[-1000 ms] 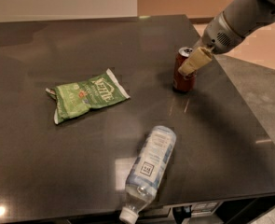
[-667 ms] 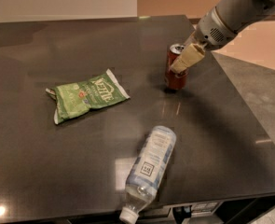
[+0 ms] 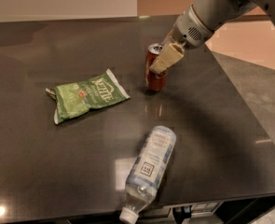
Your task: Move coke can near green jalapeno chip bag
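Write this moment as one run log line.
hand: shut on coke can, table rear right | coke can: upright, right of green jalapeno chip bag, not touching | water bottle: lying at front edge

Dim, warm light fell from above. The dark, glossy bench [image 3: 230,139] mirrored a small hot glare spot at 7 o'clock and a pale square patch near 6 o'clock, beside the clear bottle [image 3: 148,171]. At 1 o'clock the gripper [image 3: 156,67], clamped on the coke can [image 3: 155,82], showed bright and pale. The can's reddish reflection lay on the bench just below it.
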`<move>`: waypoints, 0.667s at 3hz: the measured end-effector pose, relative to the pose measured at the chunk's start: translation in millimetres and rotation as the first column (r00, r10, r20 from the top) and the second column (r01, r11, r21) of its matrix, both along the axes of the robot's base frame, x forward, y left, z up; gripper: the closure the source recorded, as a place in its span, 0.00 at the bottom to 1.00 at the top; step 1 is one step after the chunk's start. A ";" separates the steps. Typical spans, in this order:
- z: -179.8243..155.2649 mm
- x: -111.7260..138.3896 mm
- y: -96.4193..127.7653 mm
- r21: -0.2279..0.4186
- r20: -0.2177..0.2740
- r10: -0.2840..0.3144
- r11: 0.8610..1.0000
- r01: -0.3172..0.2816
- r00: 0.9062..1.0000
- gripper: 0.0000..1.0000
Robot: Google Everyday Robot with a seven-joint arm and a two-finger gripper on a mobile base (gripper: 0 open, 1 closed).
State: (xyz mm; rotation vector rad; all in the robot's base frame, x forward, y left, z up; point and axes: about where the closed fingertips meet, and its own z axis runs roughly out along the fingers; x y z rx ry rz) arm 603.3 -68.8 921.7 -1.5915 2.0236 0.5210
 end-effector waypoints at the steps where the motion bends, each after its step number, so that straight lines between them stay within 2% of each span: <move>1: -4.7 -1.5 22.4 0.006 -0.005 0.047 0.999 -0.047 0.999 1.00; 2: -9.6 -3.3 37.9 0.009 -0.007 0.077 0.997 -0.077 0.997 1.00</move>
